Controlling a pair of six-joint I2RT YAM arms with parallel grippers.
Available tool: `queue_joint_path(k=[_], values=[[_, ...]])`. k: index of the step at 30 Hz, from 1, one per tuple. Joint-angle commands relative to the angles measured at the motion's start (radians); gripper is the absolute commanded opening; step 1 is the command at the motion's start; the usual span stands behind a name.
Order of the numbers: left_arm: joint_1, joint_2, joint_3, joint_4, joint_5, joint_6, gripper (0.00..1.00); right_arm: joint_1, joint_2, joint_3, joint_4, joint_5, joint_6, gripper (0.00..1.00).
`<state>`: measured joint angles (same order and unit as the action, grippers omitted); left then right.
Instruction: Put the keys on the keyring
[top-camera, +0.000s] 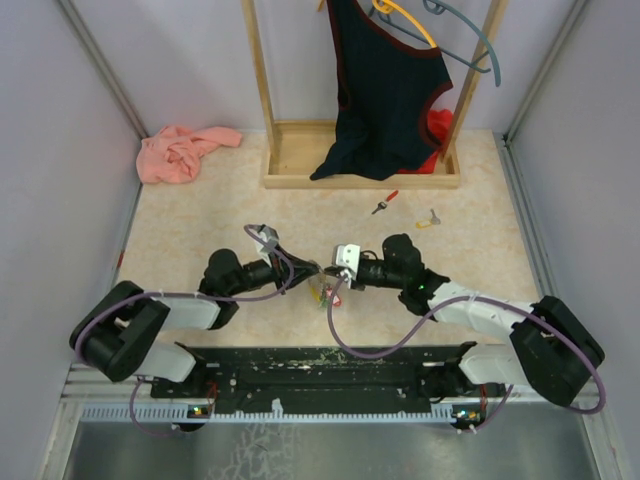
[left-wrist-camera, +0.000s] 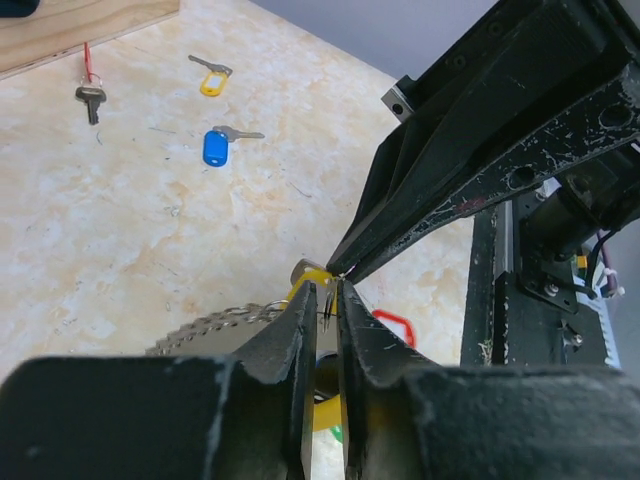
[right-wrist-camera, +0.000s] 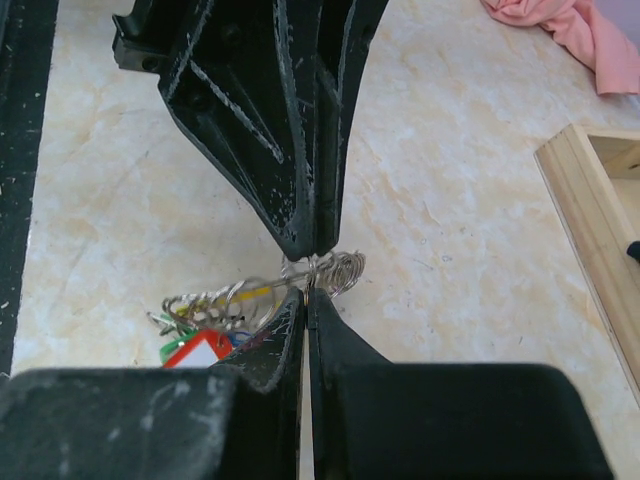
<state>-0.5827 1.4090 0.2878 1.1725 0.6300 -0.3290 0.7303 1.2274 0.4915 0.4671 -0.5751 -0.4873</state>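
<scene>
- The beige marbled tabletop (top-camera: 200, 250) fills my top view.
- At 12 o'clock stands a pale wooden garment rack (top-camera: 300, 150) with a dark sleeveless top (top-camera: 385, 90) hanging on it.
- A crumpled pink cloth (top-camera: 180, 152) lies at 10 o'clock.
- The black left gripper (left-wrist-camera: 330, 295) and black right gripper (right-wrist-camera: 308, 296) meet tip to tip at table centre.
- The left fingers stand a sliver apart with thin wire in the slit. I cannot tell whether they clamp it.
- The right fingers are pressed together on the ring's wire.
- The grey ridged metal keyring (right-wrist-camera: 235, 298) with a yellow section sits at those tips, with coloured tags towards 6 o'clock.
- Three small silver keys lie loose on the table at 1 o'clock, well apart from the ring: the red-tagged key (top-camera: 385, 203), the yellow-headed key (top-camera: 428, 218) and the blue-headed key (left-wrist-camera: 215, 147).
</scene>
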Motion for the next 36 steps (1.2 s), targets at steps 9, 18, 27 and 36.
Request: queue_joint_path(k=[9,18,27,36], values=[[0.026,-0.064,0.026,-0.179,0.109,0.235,0.33,-0.009,-0.027,0.155,-0.242,-0.047,-0.157,0.00],[0.027,-0.032,0.084,-0.258,0.234,0.402,0.36,-0.009,-0.005,0.224,-0.359,-0.082,-0.214,0.00],[0.027,0.033,0.164,-0.334,0.296,0.471,0.32,-0.010,0.009,0.229,-0.351,-0.100,-0.214,0.00],[0.026,0.069,0.185,-0.372,0.343,0.475,0.27,-0.009,0.011,0.232,-0.340,-0.100,-0.215,0.00]])
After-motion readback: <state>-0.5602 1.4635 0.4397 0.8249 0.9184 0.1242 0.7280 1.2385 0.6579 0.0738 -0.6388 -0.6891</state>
